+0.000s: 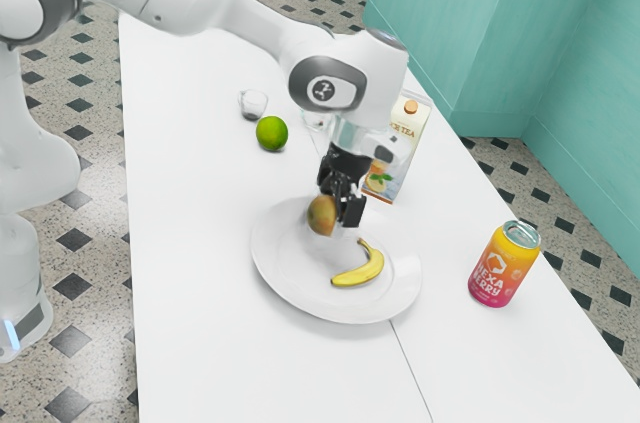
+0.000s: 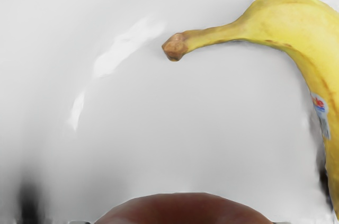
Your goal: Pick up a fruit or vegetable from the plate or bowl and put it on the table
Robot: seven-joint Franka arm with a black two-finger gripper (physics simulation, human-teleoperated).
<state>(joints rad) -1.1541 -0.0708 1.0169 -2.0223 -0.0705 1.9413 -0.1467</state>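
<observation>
One round, reddish-brown and greenish fruit [image 1: 322, 215] is right at the claw [image 1: 340, 210], by the plate's [image 1: 275, 272] rim on the side toward the glass cup; whether it is lifted or touching the plate, I cannot tell. The claw is clamped on it. A yellow banana [image 1: 359, 270] lies on the plate, its stem toward the claw. On the surface [image 1: 190, 273], a green lime [image 1: 272, 133] sits near the glass cup [image 1: 254, 105]. A drink carton [image 1: 402, 148] and an orange-and-pink can [image 1: 502, 265] stand toward the long edge at the exterior view's right.
</observation>
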